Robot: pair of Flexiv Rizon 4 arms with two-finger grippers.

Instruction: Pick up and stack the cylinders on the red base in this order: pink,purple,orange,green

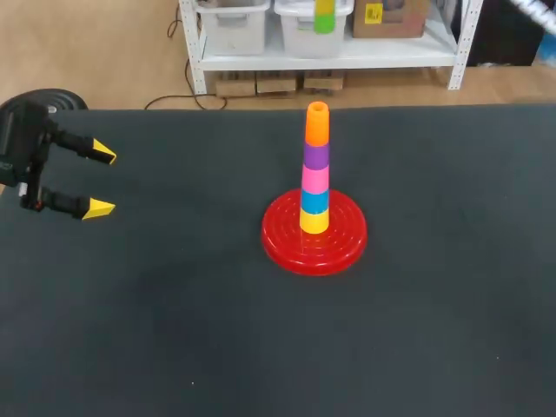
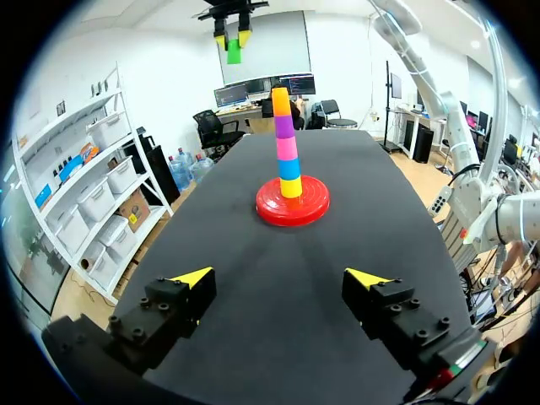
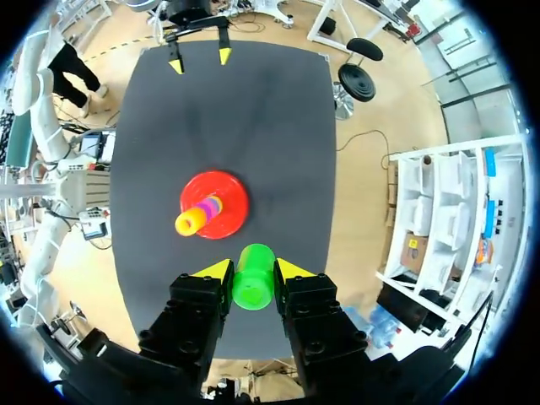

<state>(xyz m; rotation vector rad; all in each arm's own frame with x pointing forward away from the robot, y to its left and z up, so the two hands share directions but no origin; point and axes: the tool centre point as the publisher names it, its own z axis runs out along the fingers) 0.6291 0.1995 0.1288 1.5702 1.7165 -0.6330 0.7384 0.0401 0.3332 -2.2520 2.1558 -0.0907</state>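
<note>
Green is the last piece to go on, and the green cylinder [image 3: 251, 291] is pinched between the yellow tips of the right gripper [image 3: 253, 269], way up in the air over the table [image 1: 174, 330]. The tower on the red base [image 1: 287, 248] already has pink [image 1: 314, 179], purple [image 1: 316, 156] and orange [image 1: 317, 126] sitting over a blue [image 1: 314, 201] and a yellow one [image 1: 314, 221]. So imo what's left is carrying green over and capping the orange. That stack is tall and skinny, so I'd line the cylinder up dead centre over the orange top first and then drop straight down. Coming in sideways looks like a good way to knock the whole thing over. Only let go once it's seated. The right arm is hanging high with its fingers pointing down at the table, tower ahead of them and a little off to one side. The left gripper [image 1: 102, 181] is at the table's left edge, fingers spread wide and holding nothing, aimed at the tower but well apart from it.
</note>
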